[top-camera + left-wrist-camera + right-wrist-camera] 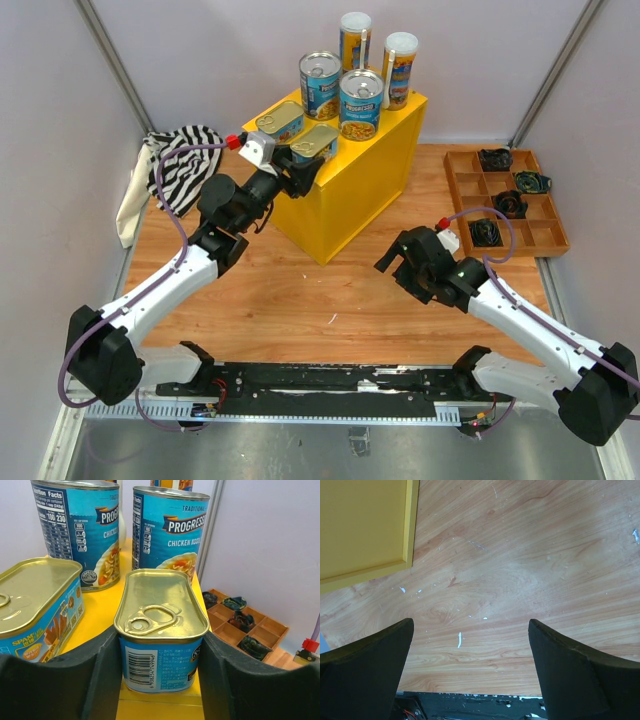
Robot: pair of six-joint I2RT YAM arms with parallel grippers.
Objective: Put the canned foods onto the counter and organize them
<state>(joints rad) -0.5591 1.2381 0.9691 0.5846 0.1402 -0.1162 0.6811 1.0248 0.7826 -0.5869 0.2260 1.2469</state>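
My L grip [160, 660] is letting go of a flat gold tin [161, 612]. Fingers [75, 680] are at its two long sides, w/ the barcode end facing my wrist cam and the pull-tab lid up. The tin is level, at the near edge of the yellow box [370, 190] top, by the corner closest to my L arm. Can't tell if its base is fully down on the box or just above it.

A 2nd tin [35, 595] lies flat on the box top just beside the first one, on its left in the wrist view, apart from it.

Behind the tins stand 2 wide cans [170, 535], blue labels, upright, side by side w/ a narrow gap. Further back in the top view are 2 tall cans [355, 40], white lids, upright, near the box's far corner. All 6 are on or at the box top.

My R grip [470, 630] has its jaws spread wide w/ nothing btwn them. It's over bare wood table [545, 555], near the box's front side. A yellow face shows at upper left of that wrist view.

The brown tray [465, 185] sits on the table far R, well apart from the box, w/ black gadgets [509, 203] in some compartments. A striped cloth [185, 165] lies L of the box, by the wall.
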